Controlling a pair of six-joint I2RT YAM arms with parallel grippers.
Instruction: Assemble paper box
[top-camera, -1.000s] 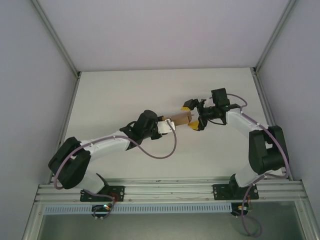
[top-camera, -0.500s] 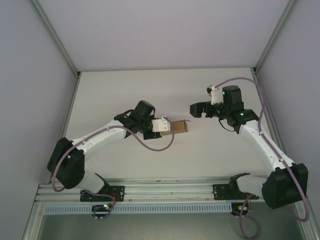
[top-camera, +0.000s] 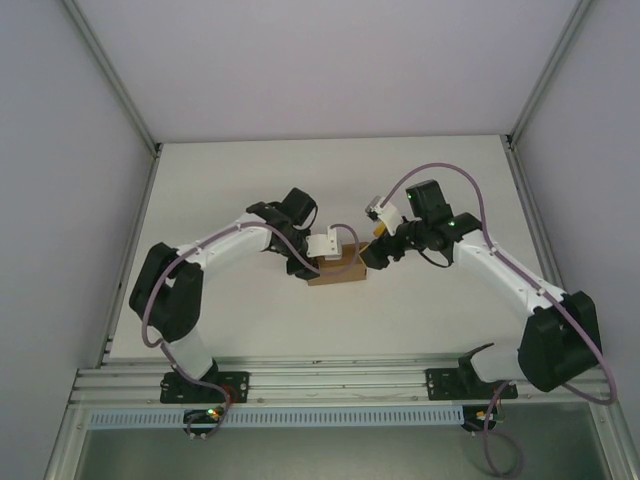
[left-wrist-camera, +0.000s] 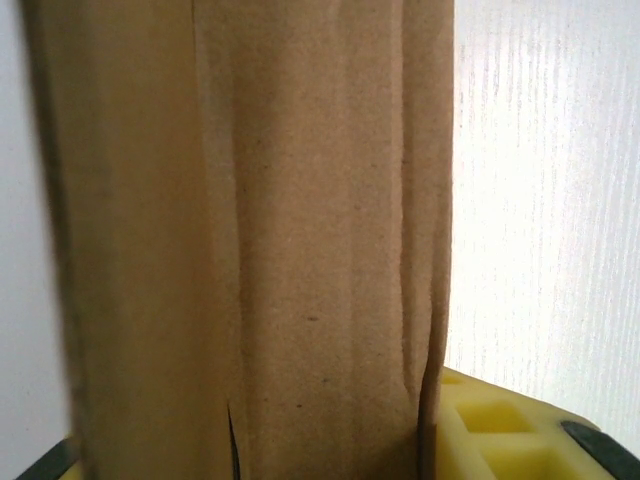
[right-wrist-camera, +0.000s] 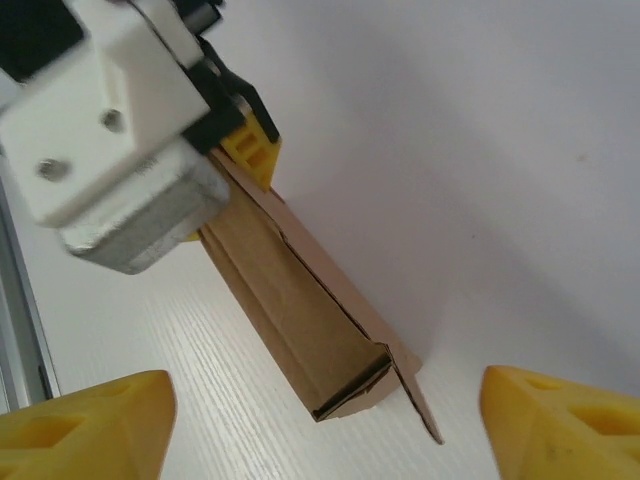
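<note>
1. The paper box (top-camera: 336, 270) is in the middle of the white bench (top-camera: 250, 180), between the two arms. It is a long, narrow piece of plain brown cardboard, folded into a sleeve.
2. The left jaws are closed on the paper box at its left end. In the left wrist view the cardboard stands tight against a yellow finger (left-wrist-camera: 492, 432) at the lower right, and its brown face runs up through the frame with thin slits along the folds.
3. The right wrist view shows the white body of the left arm's wrist (right-wrist-camera: 110, 120) at the upper left, with the box reaching out from it toward the camera.
4. The box's near end is mostly covered by a folded-in panel, with a thin dark slit along its edge. A small flap (right-wrist-camera: 418, 395) hangs loose beside it.
5. The right jaws are spread wide. Their yellow fingertips (right-wrist-camera: 85, 420) sit in the lower corners of the right wrist view, clear of the cardboard and grasping nothing.
6. From above, the right jaws are just beside the box's right end.
7. I cannot tell whether the box rests on the bench or is held just above it.
</note>
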